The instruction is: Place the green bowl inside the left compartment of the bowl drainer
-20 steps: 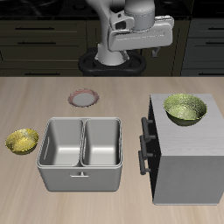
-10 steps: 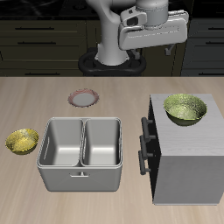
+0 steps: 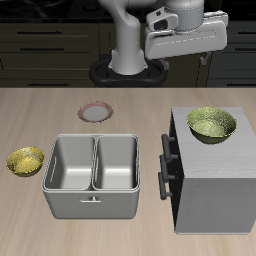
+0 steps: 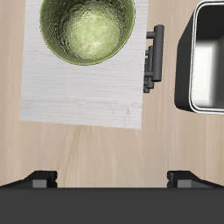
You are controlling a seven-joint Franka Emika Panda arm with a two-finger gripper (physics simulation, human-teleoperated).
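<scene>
The green bowl (image 3: pixel 211 124) (image 4: pixel 88 30) sits upright on top of a tall grey box (image 3: pixel 215 185). My gripper (image 3: pixel 183 62) (image 4: pixel 112 179) hangs high above the table, farther back than the bowl, open and holding nothing. The grey bowl drainer (image 3: pixel 92 202) stands beside the box, toward the table's middle. Its left compartment (image 3: pixel 70 163) has nothing in it, and neither has the other well. In the wrist view the bowl lies on the box top and one edge of the drainer (image 4: pixel 185 61) shows beyond the box's black handles (image 4: pixel 151 57).
A smaller, yellower bowl (image 3: pixel 25 161) rests on the table on the drainer's far side from the box. A small pinkish round dish (image 3: pixel 95 113) lies farther back. Dark cabinets stand behind the robot's base (image 3: pixel 127 72).
My gripper has moved sideways toward the box with the green bowl and slightly higher. It is still open. Nothing on the table has shifted.
</scene>
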